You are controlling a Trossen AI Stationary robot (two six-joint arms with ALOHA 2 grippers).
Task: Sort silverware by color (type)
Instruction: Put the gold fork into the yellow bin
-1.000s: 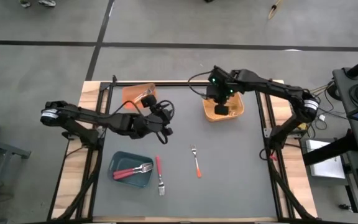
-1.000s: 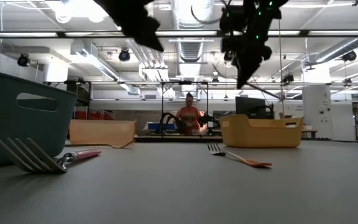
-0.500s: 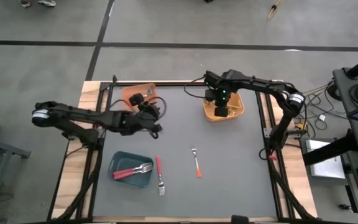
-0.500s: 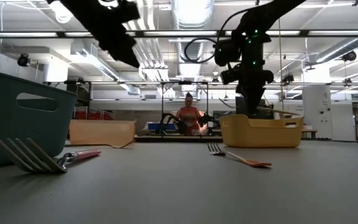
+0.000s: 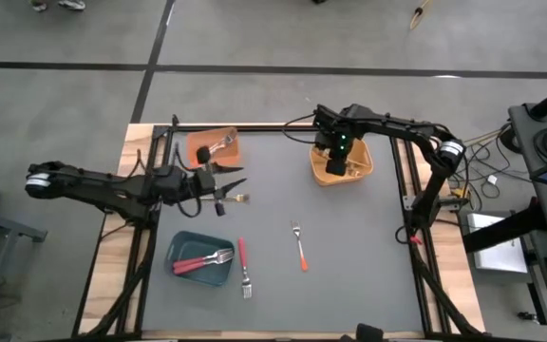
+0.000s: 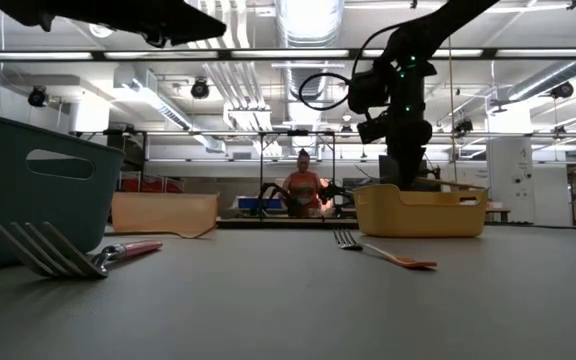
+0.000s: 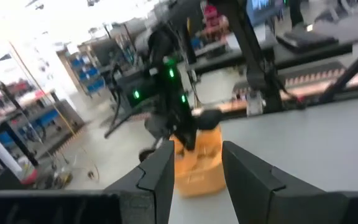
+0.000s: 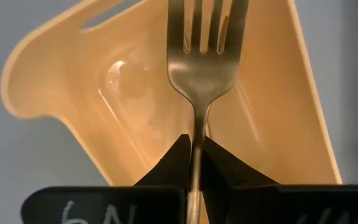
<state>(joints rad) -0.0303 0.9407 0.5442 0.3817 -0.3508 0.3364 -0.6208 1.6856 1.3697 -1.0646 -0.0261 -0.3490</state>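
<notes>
My right gripper (image 5: 341,160) is low over the yellow-orange bin (image 5: 359,171) at the far right, shut on an all-metal fork (image 8: 199,56). My left gripper (image 5: 232,185) is open and empty above the mat, near the orange bin (image 5: 198,144), which holds a fork (image 5: 222,144). The teal bin (image 5: 200,258) holds red-handled forks (image 5: 202,261). A red-handled fork (image 5: 243,266) and an orange-handled fork (image 5: 299,245) lie flat on the mat. My right gripper pinches the fork's thin neck (image 8: 196,138), just behind the tines, between its two fingertips (image 8: 174,158). The fingers come from above and point straight down across the fork. Its tines point away from the wrist over the inside of the yellow-orange bin (image 8: 135,93).
A small gold-coloured piece (image 5: 241,198) shows on the mat beside my left fingertips; I cannot tell what it is. The grey mat's middle and near right (image 5: 349,285) are open. A person (image 6: 303,190) stands in the room far behind the table.
My right gripper has come down with the fork into the yellow-orange bin's opening. My left gripper has drawn back toward the table's left edge, away from the middle of the mat.
</notes>
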